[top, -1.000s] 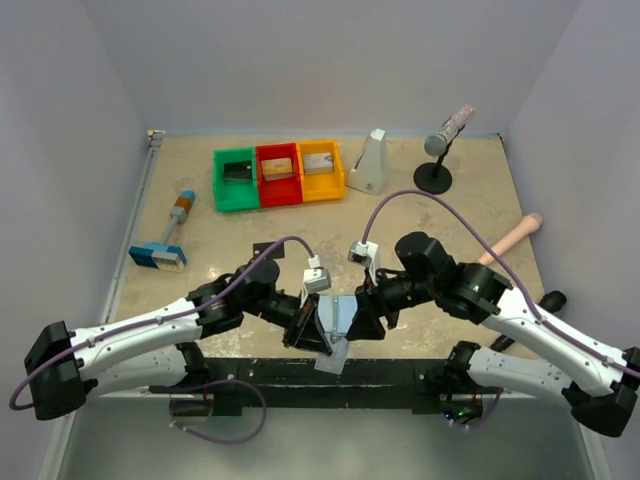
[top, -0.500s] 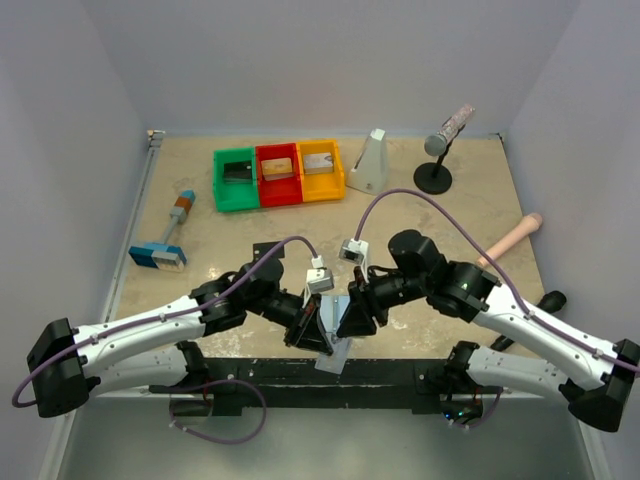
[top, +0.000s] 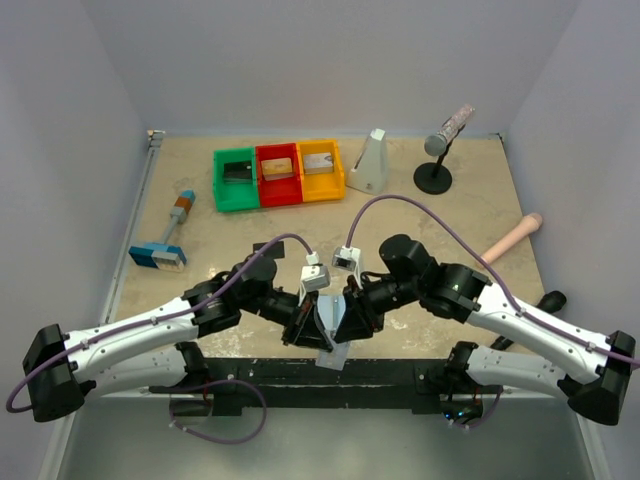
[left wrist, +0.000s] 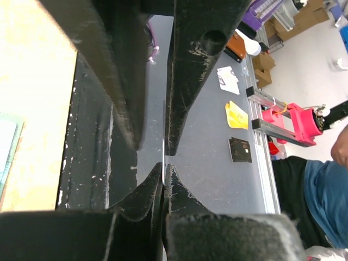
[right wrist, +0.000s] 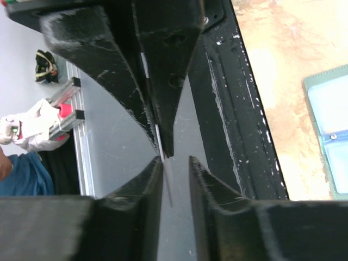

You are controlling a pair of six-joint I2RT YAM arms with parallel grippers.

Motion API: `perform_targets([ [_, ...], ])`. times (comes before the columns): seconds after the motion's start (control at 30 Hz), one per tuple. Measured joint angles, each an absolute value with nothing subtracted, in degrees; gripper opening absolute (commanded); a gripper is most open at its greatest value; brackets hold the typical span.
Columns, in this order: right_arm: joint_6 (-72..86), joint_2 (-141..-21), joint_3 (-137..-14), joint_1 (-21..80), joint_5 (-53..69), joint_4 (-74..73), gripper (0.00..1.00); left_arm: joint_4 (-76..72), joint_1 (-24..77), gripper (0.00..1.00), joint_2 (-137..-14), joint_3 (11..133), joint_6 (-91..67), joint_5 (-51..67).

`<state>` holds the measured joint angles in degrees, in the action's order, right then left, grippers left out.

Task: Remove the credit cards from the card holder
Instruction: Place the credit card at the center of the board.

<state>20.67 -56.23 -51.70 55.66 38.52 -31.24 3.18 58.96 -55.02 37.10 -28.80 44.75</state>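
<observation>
Pale-blue card holder [right wrist: 331,125] near table [right wrist: 283,49] edge

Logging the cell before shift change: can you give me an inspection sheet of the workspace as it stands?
Surface: beige marbled tabletop, black rail at the near edge.
Job's things: open card holder flat on the table; thin grey card held over the rail.
Clutter: green bin, red bin, yellow bin, each with a small flat item; brush; white metronome; microphone on stand; beige handle.
Grippers: left gripper shut on the card; right gripper open, fingers either side of it.
Cables: purple cable looping above each wrist.
Surroundings: pale walls; person in blue beyond the table.
</observation>
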Motion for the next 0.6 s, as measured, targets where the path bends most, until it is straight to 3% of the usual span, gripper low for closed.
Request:
perform_targets([
  [0.1, 20.9, -56.2, -51.5, 55.9, 38.7, -30.7, 0.04, 3.7, 59.0, 0.0, -55.1, 37.1, -28.7, 44.2],
  [0.13, 21.1, -56.1, -51.3, 55.9, 39.0, -30.4, 0.0, 4.0, 59.0, 0.05, -55.1, 37.1, -28.6, 43.9],
  [0.23, 21.5, -55.6, -50.5, 56.0, 39.8, -29.1, 0.0, 4.3, 59.0, 0.35, -55.0, 37.1, -28.4, 43.3],
  [0.27, 21.6, -55.3, -50.1, 56.0, 39.9, -28.8, 0.0, 4.2, 59.0, 0.4, -55.0, 37.1, -28.2, 43.2],
  [0.6, 24.9, -48.8, -46.2, 55.7, 34.5, -25.9, 0.0, 3.5, 56.7, 0.66, -47.0, 36.0, -29.3, 33.8],
])
